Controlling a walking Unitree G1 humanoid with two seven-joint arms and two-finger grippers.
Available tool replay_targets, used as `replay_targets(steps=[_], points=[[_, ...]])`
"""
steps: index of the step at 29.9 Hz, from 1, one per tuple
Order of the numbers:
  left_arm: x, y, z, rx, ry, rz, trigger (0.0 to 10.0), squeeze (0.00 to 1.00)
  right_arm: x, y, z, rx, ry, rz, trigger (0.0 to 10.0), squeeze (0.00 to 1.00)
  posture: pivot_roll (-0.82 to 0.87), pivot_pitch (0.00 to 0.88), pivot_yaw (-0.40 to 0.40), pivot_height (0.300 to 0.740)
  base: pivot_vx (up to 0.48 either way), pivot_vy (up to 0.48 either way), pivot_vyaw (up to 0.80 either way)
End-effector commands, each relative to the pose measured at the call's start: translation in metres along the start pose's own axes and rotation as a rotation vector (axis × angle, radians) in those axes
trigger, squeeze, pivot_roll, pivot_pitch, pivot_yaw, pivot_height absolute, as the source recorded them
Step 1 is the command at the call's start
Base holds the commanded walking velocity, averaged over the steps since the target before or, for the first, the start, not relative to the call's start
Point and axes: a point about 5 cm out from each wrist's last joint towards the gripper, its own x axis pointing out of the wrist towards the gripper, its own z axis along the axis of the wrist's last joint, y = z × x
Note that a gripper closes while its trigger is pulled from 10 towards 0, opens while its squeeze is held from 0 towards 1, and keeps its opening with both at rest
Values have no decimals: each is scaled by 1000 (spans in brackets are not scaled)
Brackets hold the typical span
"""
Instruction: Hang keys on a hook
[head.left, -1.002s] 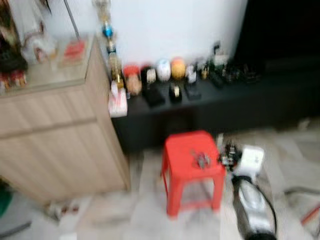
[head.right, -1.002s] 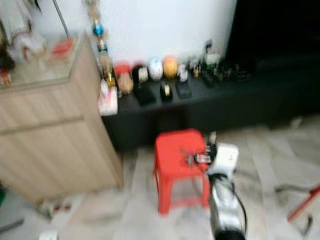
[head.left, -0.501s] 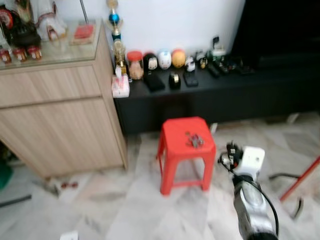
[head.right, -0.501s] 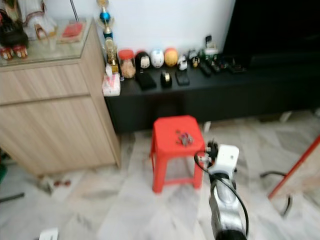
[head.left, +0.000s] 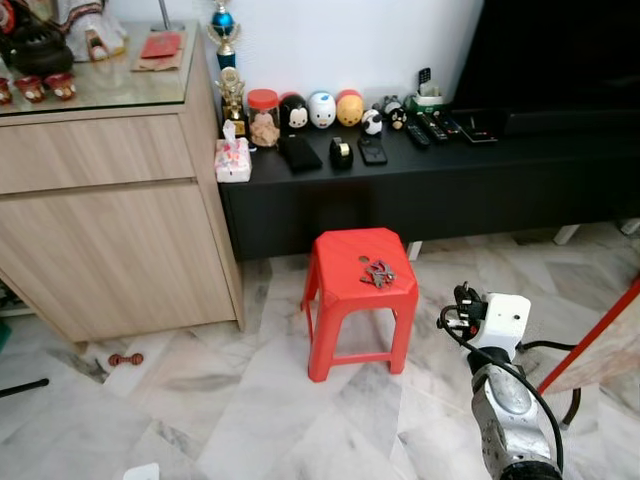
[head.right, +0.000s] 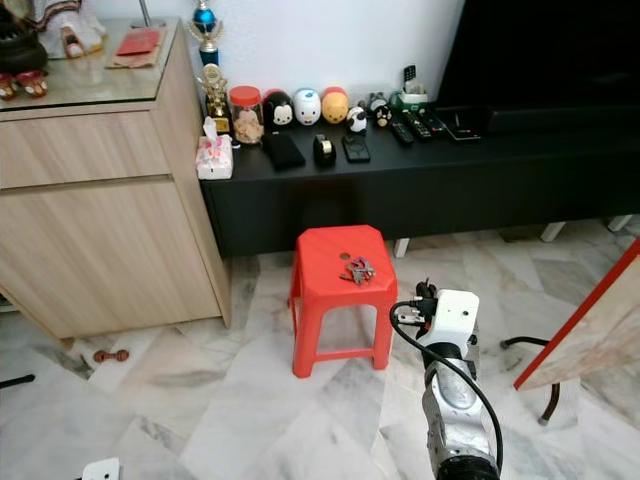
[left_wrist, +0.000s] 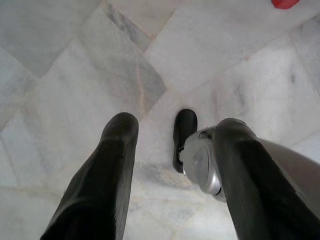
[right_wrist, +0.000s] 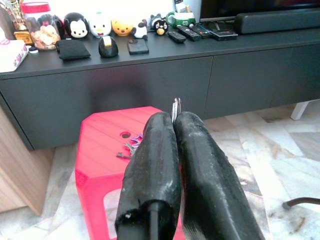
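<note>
While you look down, keys (head.left: 379, 273): lying on the red stool (head.left: 340, 285).
Right gripper (right_wrist: 173, 120): near the stool, fingers pressed together.
Left gripper (left_wrist: 175, 130): spread wide above the floor.

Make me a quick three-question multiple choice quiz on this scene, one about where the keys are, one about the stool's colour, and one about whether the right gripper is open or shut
1. Where do the keys lie?
A. on the floor
B. on the stool
C. on the black cabinet

2. What colour is the stool?
A. red
B. blue
C. white

3. How do the right gripper's fingers stand?
A. wide apart
B. clamped on the keys
C. pressed together, holding nothing

Answers:
1. B, since the keys rest on the stool's top, near its right side.
2. A, its seat and legs are plain red.
3. C, the right wrist view shows both black fingers touching along their length, short of the keys.
</note>
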Motion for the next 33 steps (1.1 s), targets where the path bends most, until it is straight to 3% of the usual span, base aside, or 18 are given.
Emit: replay_targets(steps=[1, 33], points=[[0, -8, -4, 10, 11, -8, 10000, 0, 4, 4, 9, -9, -28, 6, 10000, 0, -76, 0, -66, 740, 0, -315, 0], [2, -13, 3, 25, -17, -16, 10000, 0, 3, 2, 7, -18, -26, -40, 10000, 0, -71, 0, -36, 740, 0, -382, 0]])
